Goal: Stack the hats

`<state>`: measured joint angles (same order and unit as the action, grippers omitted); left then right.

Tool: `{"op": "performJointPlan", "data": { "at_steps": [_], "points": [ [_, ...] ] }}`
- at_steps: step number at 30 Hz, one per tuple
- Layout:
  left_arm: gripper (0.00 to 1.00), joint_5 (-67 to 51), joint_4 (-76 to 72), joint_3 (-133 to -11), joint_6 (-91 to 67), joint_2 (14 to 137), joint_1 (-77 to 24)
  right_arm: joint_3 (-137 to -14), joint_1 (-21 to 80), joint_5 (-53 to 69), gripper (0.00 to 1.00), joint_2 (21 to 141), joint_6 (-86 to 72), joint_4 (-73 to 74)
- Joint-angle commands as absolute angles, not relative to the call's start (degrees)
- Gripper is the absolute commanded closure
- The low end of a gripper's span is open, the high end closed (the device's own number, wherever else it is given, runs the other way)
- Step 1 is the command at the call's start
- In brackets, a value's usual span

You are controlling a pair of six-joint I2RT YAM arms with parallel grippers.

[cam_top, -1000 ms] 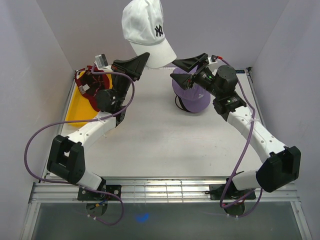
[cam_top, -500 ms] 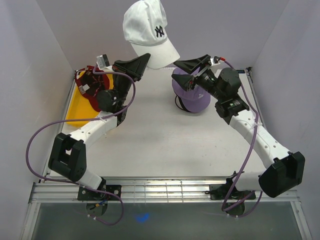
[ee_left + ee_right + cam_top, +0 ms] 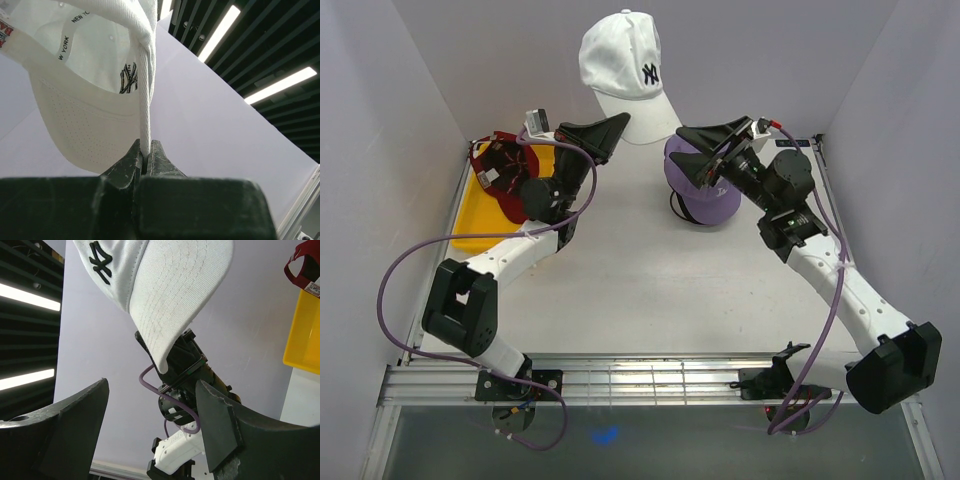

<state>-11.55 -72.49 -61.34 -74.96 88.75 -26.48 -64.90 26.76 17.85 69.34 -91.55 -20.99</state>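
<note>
white cap held up by its rim

the white cap (image 3: 628, 72), with a black stitched logo and its curved brim pointing toward the arms, hangs high over the back of the bench (image 3: 620, 260). the left end effector (image 3: 612, 127) is pinched nearly shut on its rim. the right end effector (image 3: 706, 148) gapes wide and holds nothing, above the lavender cap (image 3: 710, 200). since a second ago the white cap has drifted right, and the right arm's elbow has swung outward.
</note>
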Motion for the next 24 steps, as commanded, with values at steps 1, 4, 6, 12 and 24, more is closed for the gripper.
{"op": "performJointPlan", "data": {
  "at_steps": [1, 4, 6, 12, 24],
  "points": [
    [1.00, -13.18, -75.93, -63.02, -75.76, 88.33, -26.54, -66.35, 26.98, 17.05, 0.24, 69.78, -92.11, -24.52],
    [1.00, -13.53, -76.29, -62.67, -76.20, 88.16, -26.54, -67.94, 26.98, 17.23, 0.25, 72.15, -92.72, -24.69],
    [1.00, -14.32, -76.11, -63.19, -76.11, 88.50, -26.54, -68.47, 26.98, 16.88, 0.25, 72.86, -93.25, -25.13],
    [1.00, -16.52, -80.41, -63.28, -78.31, 91.76, -26.54, -73.03, 27.25, 16.96, 0.31, 76.37, -94.39, -25.40],
    [1.00, -16.70, -84.02, -62.05, -79.28, 93.69, -26.63, -72.60, 27.51, 14.41, 0.53, 77.69, -95.27, -26.54]
  ]
}}
